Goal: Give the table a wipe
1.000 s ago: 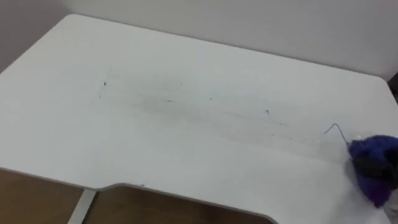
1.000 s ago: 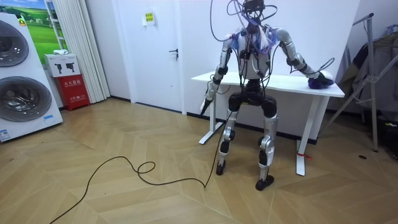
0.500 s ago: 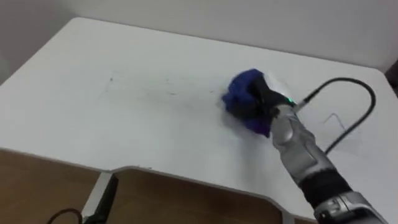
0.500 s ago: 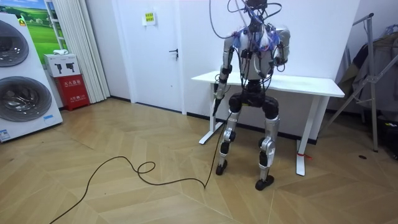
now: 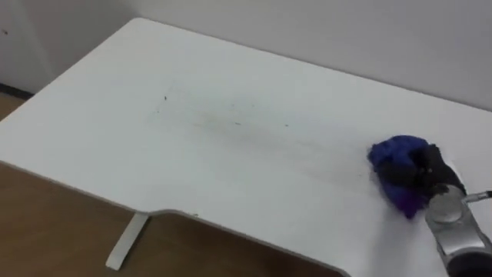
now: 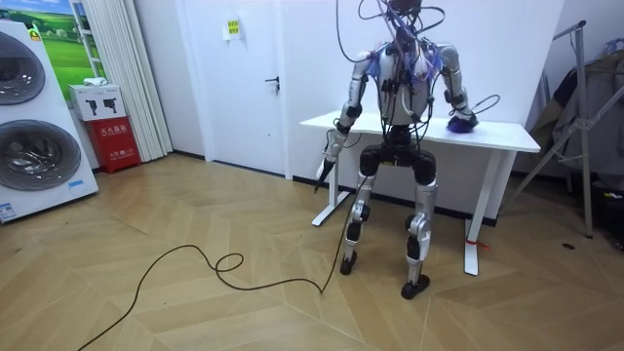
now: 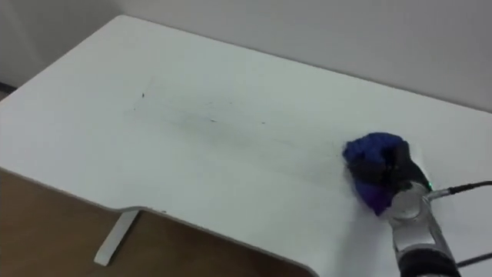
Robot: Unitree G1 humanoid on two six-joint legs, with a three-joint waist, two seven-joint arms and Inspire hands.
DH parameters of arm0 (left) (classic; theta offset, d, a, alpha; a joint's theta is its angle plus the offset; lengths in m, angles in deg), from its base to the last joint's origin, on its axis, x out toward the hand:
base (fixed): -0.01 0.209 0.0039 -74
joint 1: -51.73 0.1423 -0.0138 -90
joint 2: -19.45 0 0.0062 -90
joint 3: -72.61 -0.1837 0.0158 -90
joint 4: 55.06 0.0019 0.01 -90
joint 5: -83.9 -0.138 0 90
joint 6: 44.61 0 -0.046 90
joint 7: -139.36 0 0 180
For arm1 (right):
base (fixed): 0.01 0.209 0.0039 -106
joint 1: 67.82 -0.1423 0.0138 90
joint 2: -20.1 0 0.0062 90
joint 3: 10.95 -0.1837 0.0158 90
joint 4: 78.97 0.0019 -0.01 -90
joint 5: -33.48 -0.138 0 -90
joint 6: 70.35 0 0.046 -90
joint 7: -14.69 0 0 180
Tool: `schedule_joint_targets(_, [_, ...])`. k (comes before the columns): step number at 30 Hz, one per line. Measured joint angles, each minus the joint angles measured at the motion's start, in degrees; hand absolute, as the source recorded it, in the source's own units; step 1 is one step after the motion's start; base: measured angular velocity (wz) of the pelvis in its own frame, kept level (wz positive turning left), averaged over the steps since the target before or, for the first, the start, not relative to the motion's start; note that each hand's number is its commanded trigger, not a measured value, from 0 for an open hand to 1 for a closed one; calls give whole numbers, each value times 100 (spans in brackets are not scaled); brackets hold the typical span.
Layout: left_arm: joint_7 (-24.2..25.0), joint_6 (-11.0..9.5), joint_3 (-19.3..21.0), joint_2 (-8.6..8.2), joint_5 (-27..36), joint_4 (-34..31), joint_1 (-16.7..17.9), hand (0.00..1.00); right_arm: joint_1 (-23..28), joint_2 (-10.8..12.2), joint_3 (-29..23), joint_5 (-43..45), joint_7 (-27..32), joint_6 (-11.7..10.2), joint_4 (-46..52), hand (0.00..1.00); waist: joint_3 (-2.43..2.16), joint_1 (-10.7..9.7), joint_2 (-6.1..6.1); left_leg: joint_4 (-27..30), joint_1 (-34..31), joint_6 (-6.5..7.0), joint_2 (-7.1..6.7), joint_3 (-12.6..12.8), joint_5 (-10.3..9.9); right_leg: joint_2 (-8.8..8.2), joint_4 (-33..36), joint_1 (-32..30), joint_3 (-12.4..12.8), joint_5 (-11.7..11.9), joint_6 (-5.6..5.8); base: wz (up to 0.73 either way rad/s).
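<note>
A white table [image 5: 154, 177] spreads before me, with faint dark smudges [image 5: 231, 123] across its middle. A crumpled blue cloth [image 5: 397, 158] lies on the tabletop at the right, and my right hand [image 5: 429, 173] has its dark fingers curled round it, pressing it to the surface. The same cloth [image 7: 367, 158] and right hand [image 7: 396, 175] appear in the right eye view. In the room view I stand at the table's near side, right hand [image 6: 458, 119] on the blue cloth [image 6: 464, 124], left hand [image 6: 336, 125] hanging beside the table's left end.
The table's front edge has a curved cut-out [image 5: 165, 217] with wooden floor below and a white table leg [image 5: 127, 240]. A wall runs behind the table. In the room view a door [image 6: 244, 78] and washing machines [image 6: 34, 117] stand off to the left.
My right hand has dragged the blue cloth from the table's middle back toward the right. The eye view has also shifted, so the table sits further right in it.
</note>
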Motion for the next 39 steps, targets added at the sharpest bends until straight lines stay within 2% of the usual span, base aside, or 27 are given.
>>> schedule_joint_targets(3, [-106,-57,-236,-4,103,9,-483,0,-119,-111,-2,-46,130,46,-130,100,-20,-12,65,147,-284,1,26,0,1,1,124,-261,63,21,-44,-7])
schedule_joint_targets(5, [-212,-167,-634,-3,217,238,-1037,0,-675,-102,263,-58,470,179,-361,100,-3,59,118,239,-714,15,59,75,78,8,273,-802,236,129,-149,-28])
schedule_joint_targets(6, [-222,-170,-729,-3,235,294,-1175,0,-858,-95,357,-107,552,223,-431,100,5,99,123,234,-806,19,72,123,116,10,312,-954,302,161,-175,-43])
schedule_joint_targets(8, [-221,-190,-1107,-72,255,546,-1681,0,-1666,-48,718,-237,805,398,-810,100,53,227,193,213,-1195,11,133,216,253,70,314,-1437,444,332,-272,-36])
schedule_joint_targets(9, [-218,-208,-1208,-93,256,622,-1780,0,-1858,-53,836,-236,860,428,-878,100,66,301,211,194,-1280,-2,135,217,273,85,316,-1558,500,376,-298,-47])
schedule_joint_targets(10, [-217,-246,-1331,-142,267,728,-1964,0,-2287,-29,1073,-231,927,426,-1026,100,147,482,252,163,-1384,-5,135,207,294,139,317,-1778,666,469,-354,-59])
schedule_joint_targets(11, [-217,-269,-1353,-188,272,786,-2052,0,-2642,37,1252,-229,986,399,-1097,100,247,574,297,134,-1476,-13,134,164,327,180,297,-1922,734,535,-403,-52])
schedule_joint_targets(13, [-216,-279,-1491,-219,338,849,-2118,0,-2918,52,1336,-236,1153,292,-1137,100,327,760,342,30,-1603,-29,135,145,420,206,308,-2146,796,569,-445,-20])
schedule_joint_targets(15, [-228,-249,-1645,-188,459,905,-2039,0,-3063,12,1390,-250,1342,223,-1141,100,334,808,352,0,-1753,-40,136,108,490,225,318,-2343,815,583,-468,-4])
schedule_joint_targets(17, [-311,-98,-1733,-173,544,915,-1807,0,-3161,-32,1294,-295,1454,159,-1149,100,334,800,351,14,-1906,-14,134,96,516,224,324,-2489,813,583,-469,0])
schedule_joint_targets(20, [-351,69,-1731,-135,654,947,-1706,0,-3045,-112,1161,-344,1555,-3,-1150,100,320,781,324,46,-1995,-10,119,53,509,216,309,-2517,764,570,-450,8])
schedule_joint_targets(24, [-461,78,-1592,-28,720,936,-1717,0,-2946,-163,869,-522,1553,-44,-1170,100,295,626,303,160,-2107,9,103,1,470,188,311,-2507,651,546,-428,14])
schedule_joint_targets(27, [-599,128,-1441,164,731,905,-1743,0,-2734,-324,721,-809,1506,-95,-1261,100,214,459,227,224,-2158,41,68,-11,445,151,304,-2459,587,528,-399,20])
schedule_joint_targets(29, [-612,130,-1356,249,719,893,-1769,0,-2342,-479,408,-969,1410,-96,-1331,100,88,226,217,246,-2092,67,-9,-126,435,92,299,-2269,414,482,-331,42])
schedule_joint_targets(30, [-612,120,-1323,266,719,895,-1770,0,-2291,-502,298,-970,1378,-96,-1401,100,82,182,214,243,-2039,76,-18,-127,428,85,299,-2223,399,470,-314,28])
schedule_joint_targets(32, [-610,113,-1226,299,784,906,-1765,0,-2045,-621,65,-1011,1315,-94,-1576,100,40,34,238,253,-1899,84,-21,-127,385,83,286,-2041,380,452,-295,4])
schedule_joint_targets(34, [-609,97,-1232,304,890,905,-1776,0,-1859,-702,31,-1094,1327,-90,-1572,100,11,-41,269,253,-1835,83,-19,-126,376,83,287,-1960,379,450,-296,0])
schedule_joint_targets(37, [-602,40,-1307,298,1152,913,-1822,0,-1726,-753,113,-1168,1347,-82,-1542,100,29,-131,356,238,-1719,51,-5,-100,355,83,313,-1889,416,443,-308,-5])
schedule_joint_targets(39, [-564,17,-1361,272,1238,912,-1897,0,-1746,-765,208,-1172,1373,-63,-1455,100,66,-135,416,231,-1725,40,8,-89,345,85,359,-1919,456,434,-326,-14])
